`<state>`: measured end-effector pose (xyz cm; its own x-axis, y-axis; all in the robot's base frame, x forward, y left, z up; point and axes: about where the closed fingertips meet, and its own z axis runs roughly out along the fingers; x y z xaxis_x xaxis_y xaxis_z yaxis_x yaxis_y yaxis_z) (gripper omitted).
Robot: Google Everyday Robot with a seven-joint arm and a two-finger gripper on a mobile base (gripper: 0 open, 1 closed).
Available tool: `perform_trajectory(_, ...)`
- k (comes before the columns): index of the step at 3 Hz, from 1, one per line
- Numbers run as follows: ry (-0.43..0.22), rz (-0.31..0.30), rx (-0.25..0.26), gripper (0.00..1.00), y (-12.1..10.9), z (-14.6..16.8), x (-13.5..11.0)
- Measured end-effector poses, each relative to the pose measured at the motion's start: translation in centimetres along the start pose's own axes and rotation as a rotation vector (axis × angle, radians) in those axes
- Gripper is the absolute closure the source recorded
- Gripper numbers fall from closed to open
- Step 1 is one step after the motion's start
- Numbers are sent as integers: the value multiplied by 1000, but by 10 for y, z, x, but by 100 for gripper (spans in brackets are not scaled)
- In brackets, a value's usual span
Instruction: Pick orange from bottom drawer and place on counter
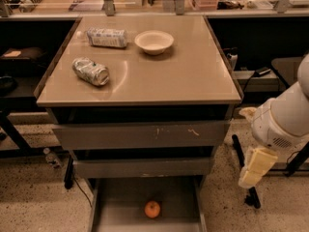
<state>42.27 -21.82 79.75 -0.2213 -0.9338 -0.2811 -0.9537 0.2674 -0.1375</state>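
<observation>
The orange lies on the floor of the pulled-out bottom drawer, near its middle. The counter is the tan top of the grey cabinet above it. My gripper hangs pointing down from the white arm at the right, beside the cabinet's right side at about the height of the middle drawer. It is well to the right of the orange and above it, and holds nothing that I can see.
On the counter are a white bowl, a crushed can and a lying plastic bottle. Two upper drawers are closed. Black table legs stand on the speckled floor at the right, close to my gripper.
</observation>
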Motion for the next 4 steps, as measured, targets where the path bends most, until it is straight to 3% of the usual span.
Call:
perform_trajectory(1,-41,-48,2,0,20,62,27)
perform_trajectory(2,-64,-61,5,0,26,134,47)
perform_trajectory(3,-64,-61,5,0,26,134,47)
perform_trajectory(4,-168,-41,-27,0,33,174,39)
